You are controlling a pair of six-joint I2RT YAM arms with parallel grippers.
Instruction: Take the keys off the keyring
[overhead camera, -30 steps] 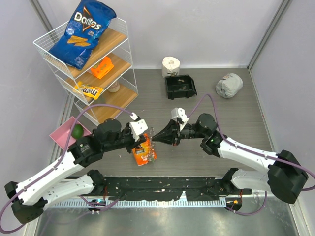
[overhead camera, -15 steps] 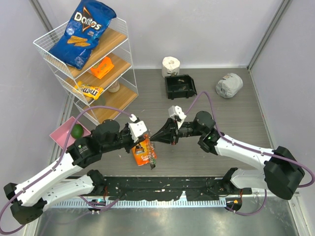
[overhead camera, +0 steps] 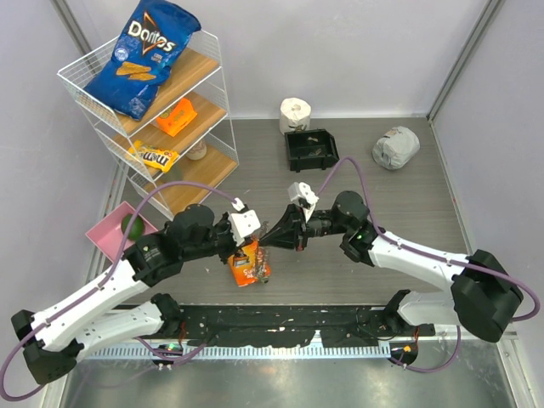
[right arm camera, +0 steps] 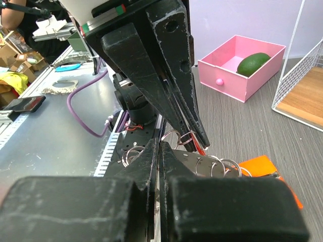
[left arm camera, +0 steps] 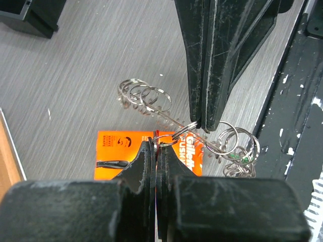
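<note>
grey wood tabletop [left arm camera: 86, 60] carries an orange razor pack [left arm camera: 118, 154]; just over it the keyring [left arm camera: 169, 118] stretches between 2 claws, left gripper [left arm camera: 155, 144] and right gripper [left arm camera: 203, 126], both clamped shut on its loops.

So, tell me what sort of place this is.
Likely a robotics lab cell: left arm and right arm bolted to a walled-in table, a Doritos bag staged on a wire shelf, a cluttered workbench beyond.

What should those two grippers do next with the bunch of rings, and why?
Probably ease slightly apart. The left gripper and the right gripper are each shut on neighbouring loops of the keyring, held over the orange razor pack, so a gentle pull might spread a loop open.
</note>
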